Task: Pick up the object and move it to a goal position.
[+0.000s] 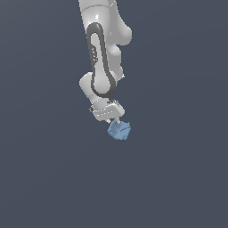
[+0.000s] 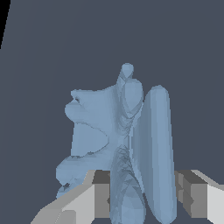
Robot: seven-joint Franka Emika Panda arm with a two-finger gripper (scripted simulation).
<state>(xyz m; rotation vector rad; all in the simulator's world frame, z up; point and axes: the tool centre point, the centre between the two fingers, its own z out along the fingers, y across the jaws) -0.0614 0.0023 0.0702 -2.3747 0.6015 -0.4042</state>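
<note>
— Blue lump point(image 1: 119, 130): where do you see it?

— You'll find it at the gripper point(image 1: 116, 121) tip, pinched between the grey fingers point(image 2: 101, 197), under the glossy white arm point(image 1: 101, 53).

— Shape?

— Faceted and knobbly, matte; in your wrist view its long ridges run away from the fingers.

— Surroundings?

— You get only flat, dark slate-grey behind it point(image 1: 187, 178); whether the lump touches any surface, I cannot tell.

Only a plain, flat, dark slate-grey backdrop point(image 1: 178, 178) behind everything, uniform and featureless in both views. A thin black strip point(image 2: 3, 17) at one wrist-view edge.
</note>
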